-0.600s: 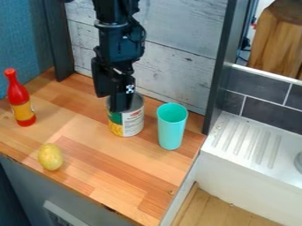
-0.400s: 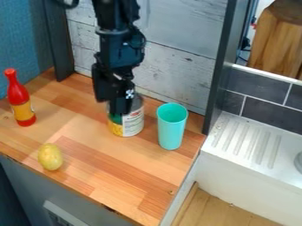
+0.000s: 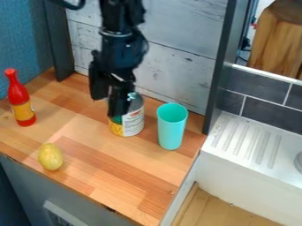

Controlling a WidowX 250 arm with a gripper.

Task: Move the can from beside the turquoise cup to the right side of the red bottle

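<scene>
The black gripper (image 3: pixel 108 105) hangs down at the upper middle of the counter, open, one finger to the left and the other in front of the can. Behind its right finger stands an upright can (image 3: pixel 133 121) with a white, green and yellow label, its upper left part hidden; whether they touch I cannot tell. A turquoise cup (image 3: pixel 171 128) is upright just right of the can. On the left stands a red bottle (image 3: pixel 21 99) with a yellow label. A yellow-green potato-like object (image 3: pixel 50 156) lies near the counter's front edge.
The wooden counter (image 3: pixel 106 170) is backed by a whitewashed plank wall (image 3: pixel 177 66). A dark upright post (image 3: pixel 221 70) rises behind the cup. At the right is a white sink unit with a ridged drainboard (image 3: pixel 247 139).
The gripper has turned and tilted a little, its fingertips now in almost the same place, with the fingers looking wider apart. The can, cup, bottle and potato-like object have not moved.
</scene>
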